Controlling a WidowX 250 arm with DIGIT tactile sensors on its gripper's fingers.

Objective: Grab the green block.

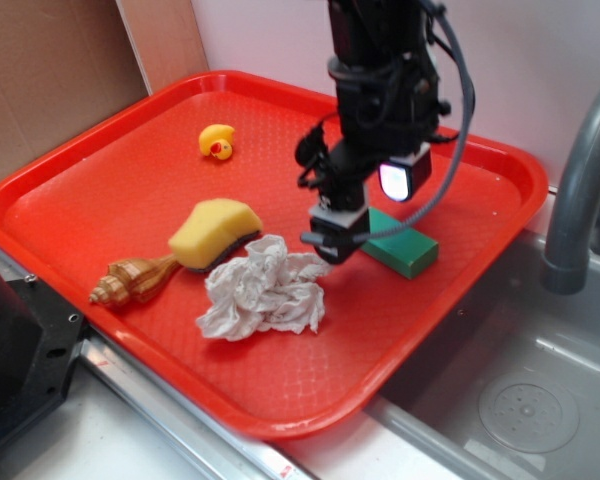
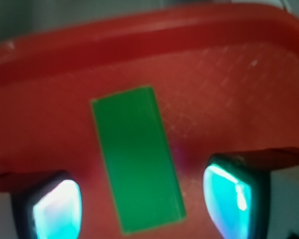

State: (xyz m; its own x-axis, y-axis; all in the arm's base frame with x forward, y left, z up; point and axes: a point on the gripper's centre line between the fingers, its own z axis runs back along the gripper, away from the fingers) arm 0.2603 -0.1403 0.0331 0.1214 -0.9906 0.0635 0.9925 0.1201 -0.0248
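Note:
The green block point(image 1: 404, 247) lies flat on the red tray point(image 1: 100, 190), right of centre. My gripper point(image 1: 345, 232) hangs just above the block's left end and hides part of it. In the wrist view the green block point(image 2: 136, 157) lies lengthwise between my two lit fingertips point(image 2: 57, 209), with a gap of red tray on each side. The gripper point(image 2: 142, 206) is open and touches nothing.
A crumpled white cloth point(image 1: 263, 288) lies just left of the gripper. A yellow sponge point(image 1: 215, 232) and a brown seashell point(image 1: 132, 279) lie further left. A yellow rubber duck point(image 1: 217, 141) sits at the back. A grey faucet point(image 1: 580, 190) and a sink point(image 1: 510, 390) are right of the tray.

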